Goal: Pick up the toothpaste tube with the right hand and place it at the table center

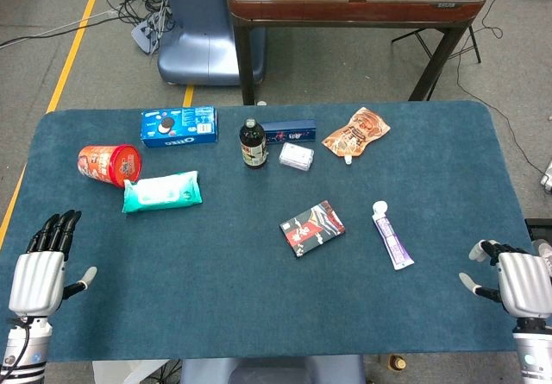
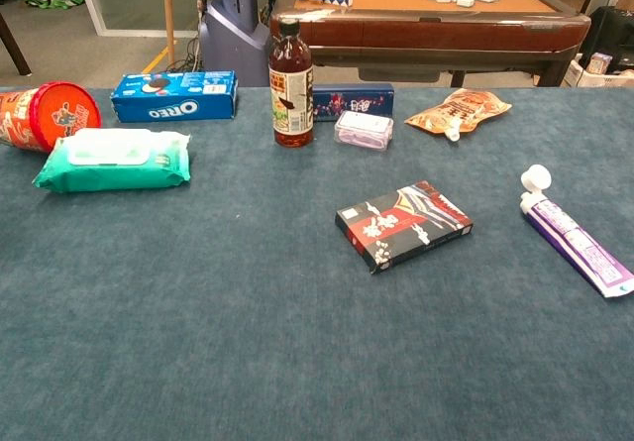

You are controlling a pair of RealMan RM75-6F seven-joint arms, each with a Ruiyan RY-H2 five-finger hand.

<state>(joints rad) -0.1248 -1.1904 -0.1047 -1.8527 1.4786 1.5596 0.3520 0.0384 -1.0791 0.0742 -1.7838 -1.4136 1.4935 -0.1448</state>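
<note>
The right hand (image 1: pixel 520 282) is open and holds nothing, so next it must reach over to the toothpaste tube (image 1: pixel 392 236) and grab it.

Counts on the counter (image 1: pixel 259 315): 1 toothpaste tube (image 1: pixel 392 236), 1 bottle (image 1: pixel 253 144), 1 Oreo box (image 1: pixel 178 126), 1 wipes pack (image 1: pixel 162 192), 1 red canister (image 1: pixel 109 165), 1 orange pouch (image 1: pixel 355 133), 1 dark patterned box (image 1: pixel 311 228), 1 blue box (image 1: pixel 290 131), 1 small clear case (image 1: pixel 296 156), possibly cards. Hands: 2, left hand (image 1: pixel 39 273) and right hand (image 1: pixel 517 282).

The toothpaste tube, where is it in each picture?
Head view: toothpaste tube lies right of middle, white cap pointing away from the robot.
Chest view: toothpaste tube lies at the right edge.
Shared landmark: the dark patterned box just to its left.
</note>
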